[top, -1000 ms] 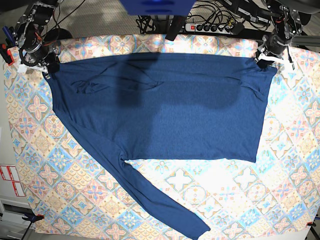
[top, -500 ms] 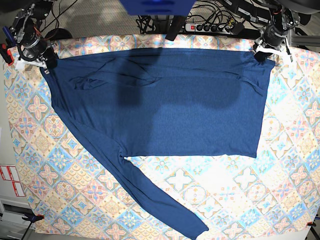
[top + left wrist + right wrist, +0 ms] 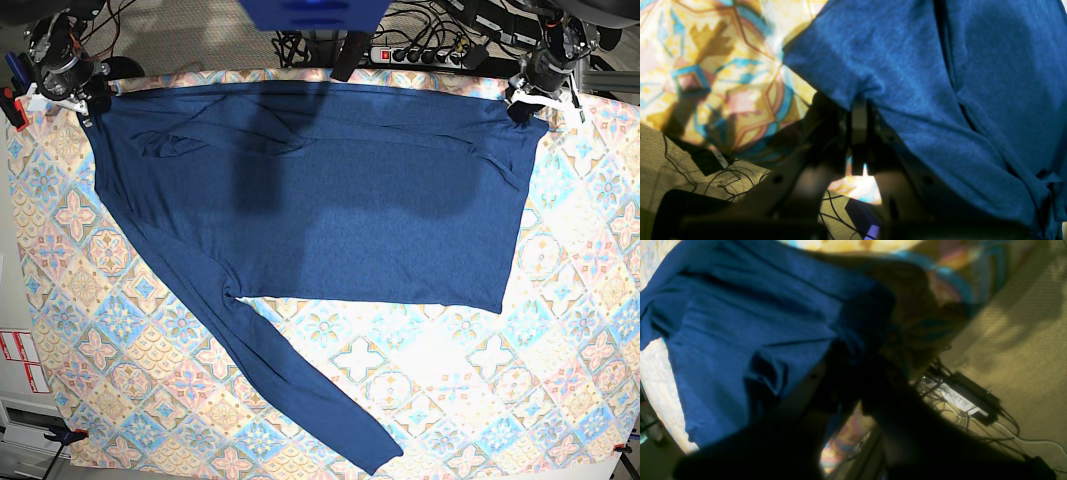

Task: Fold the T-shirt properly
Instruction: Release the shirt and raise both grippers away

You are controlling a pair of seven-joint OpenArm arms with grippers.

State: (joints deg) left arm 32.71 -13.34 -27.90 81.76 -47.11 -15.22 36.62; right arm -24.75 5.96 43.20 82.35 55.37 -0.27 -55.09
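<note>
The dark navy long-sleeved T-shirt (image 3: pixel 320 200) lies spread across the far half of the table, one sleeve (image 3: pixel 290 380) trailing toward the near edge. My left gripper (image 3: pixel 520 103) is shut on the shirt's far right corner; in the left wrist view the fingers (image 3: pixel 858 133) pinch the blue cloth (image 3: pixel 940 83). My right gripper (image 3: pixel 88 97) is shut on the far left corner; in the right wrist view the dark fingers (image 3: pixel 853 373) hold the blue fabric (image 3: pixel 740 323). Both corners are held at table level near the far table edge.
A pastel tile-print cloth (image 3: pixel 450 380) covers the table. A power strip and cables (image 3: pixel 420 50) lie on the floor beyond the far edge. A blue object (image 3: pixel 315 12) hangs over the far middle. Labels (image 3: pixel 20 360) sit off the left side.
Both grippers have pulled the shirt's far corners toward the far edge. The whole shirt slid away from the near side, and the sleeve tip moved with it.
</note>
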